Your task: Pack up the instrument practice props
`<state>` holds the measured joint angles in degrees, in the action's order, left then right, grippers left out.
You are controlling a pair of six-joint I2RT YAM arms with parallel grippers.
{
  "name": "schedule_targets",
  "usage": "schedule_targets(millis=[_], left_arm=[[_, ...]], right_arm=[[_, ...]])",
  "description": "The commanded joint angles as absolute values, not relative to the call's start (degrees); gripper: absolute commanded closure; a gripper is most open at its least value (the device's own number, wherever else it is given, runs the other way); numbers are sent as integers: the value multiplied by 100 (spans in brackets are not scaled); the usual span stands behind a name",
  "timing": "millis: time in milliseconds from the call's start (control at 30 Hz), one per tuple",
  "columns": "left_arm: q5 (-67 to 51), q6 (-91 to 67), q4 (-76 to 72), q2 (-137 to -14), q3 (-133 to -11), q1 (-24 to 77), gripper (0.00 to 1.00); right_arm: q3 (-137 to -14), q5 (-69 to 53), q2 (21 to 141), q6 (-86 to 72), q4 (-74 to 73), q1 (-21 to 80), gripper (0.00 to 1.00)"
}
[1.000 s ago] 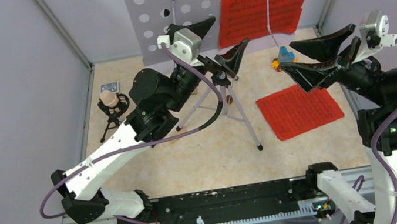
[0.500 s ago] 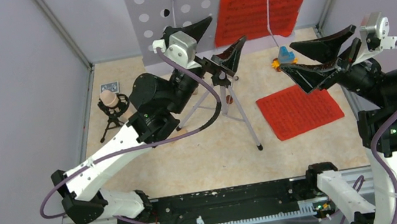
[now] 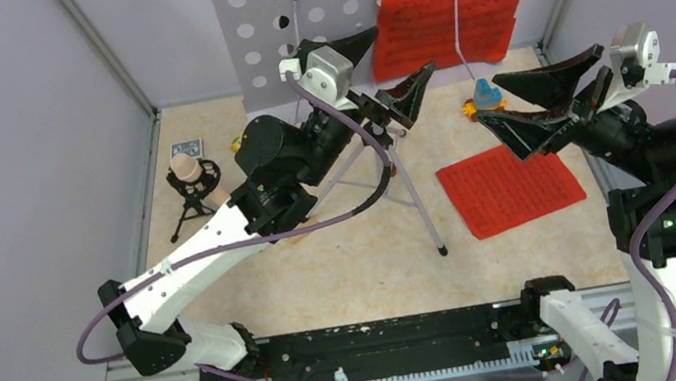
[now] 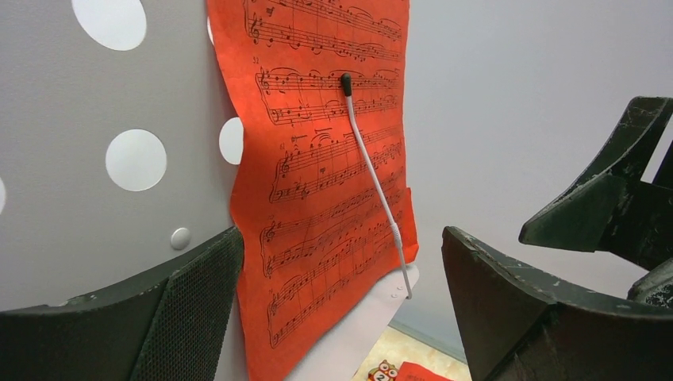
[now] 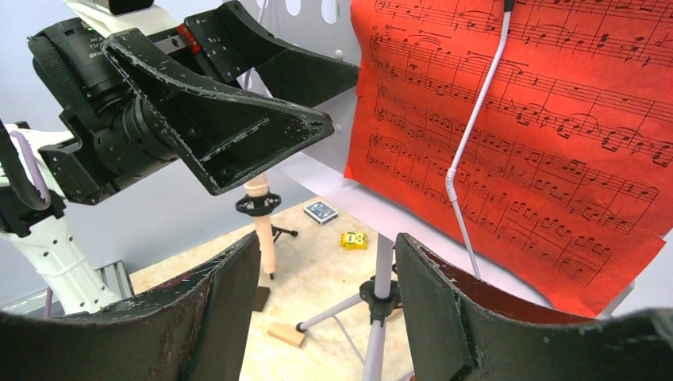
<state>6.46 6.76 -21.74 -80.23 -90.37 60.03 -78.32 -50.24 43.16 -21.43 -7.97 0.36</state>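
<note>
The left arm reaches forward and upward; the left pincer (image 3: pixel 404 49) is raised, jaws spread wide, gripping nothing. The right arm is folded upright; the right pincer (image 3: pixel 487 99) points leftward, jaws parted, empty.

The top camera looks down from high over the near edge and takes in the whole surface (image 3: pixel 344 260) up to its far edge. The left wrist camera sits close before the red sheet-music page (image 4: pixel 325 159), peering out through the left gripper (image 4: pixel 341 238). The right wrist camera stands farther back by the right edge, facing the far-left corner. All three views share that page.
</note>
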Motion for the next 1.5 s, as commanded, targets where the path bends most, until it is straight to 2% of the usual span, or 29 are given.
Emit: schedule_targets(millis=[0, 400, 800, 1133, 1300, 1467], left_arm=[[397, 551, -2228, -8060, -9316, 5977, 2], [-325, 796, -2063, -8262, -9655, 5976, 2], [-293, 1150, -1968, -8259, -9817, 5970, 2], [440, 1002, -2102, -7670, -9279, 5975, 2], [691, 531, -1690, -7295, -8987, 5974, 2], [1447, -72, -812, -7030, -8934, 5976, 2]], right_arm=[[-7784, -5061, 4270, -2115, -599, 105, 37], [-7736, -5085, 4278, -2138, -554, 106, 37], [-7667, -5088, 4293, -2136, -503, 107, 37], [-7609, -4991, 4278, -2131, -438, 108, 37], [-7562, -4968, 4264, -2135, -457, 105, 37], [-7551, -4927, 4239, -2164, -500, 108, 37]])
